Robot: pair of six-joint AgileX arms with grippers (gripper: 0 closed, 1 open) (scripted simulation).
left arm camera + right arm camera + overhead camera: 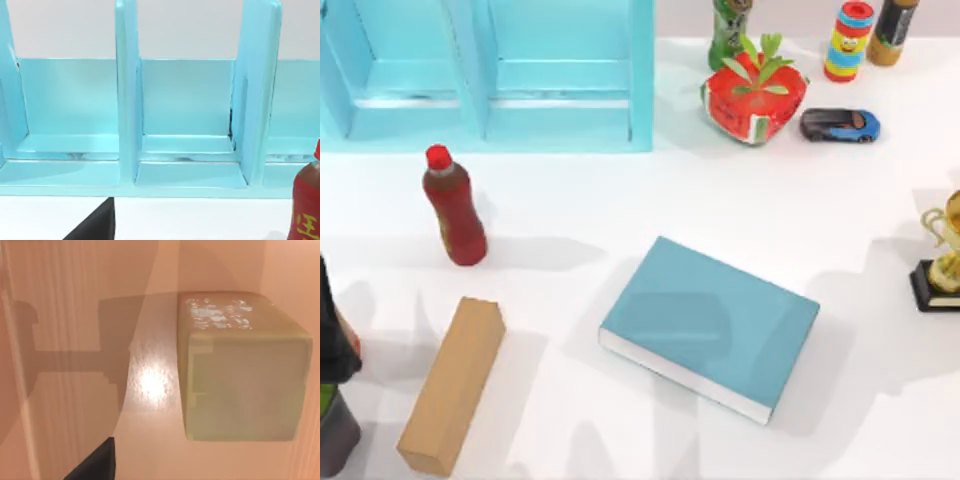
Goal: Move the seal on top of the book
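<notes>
Left gripper [332,345] cut off at frame's left edge, finger state unreadable; book [715,322] lies flat at centre.

Bright, even light; soft shadows across table [880,220].

red bottle [306,205] label: I make out yellow characters at the lower edge, cut off, not legible.
book [710,325] cover: I see it plain, no title.
</notes>
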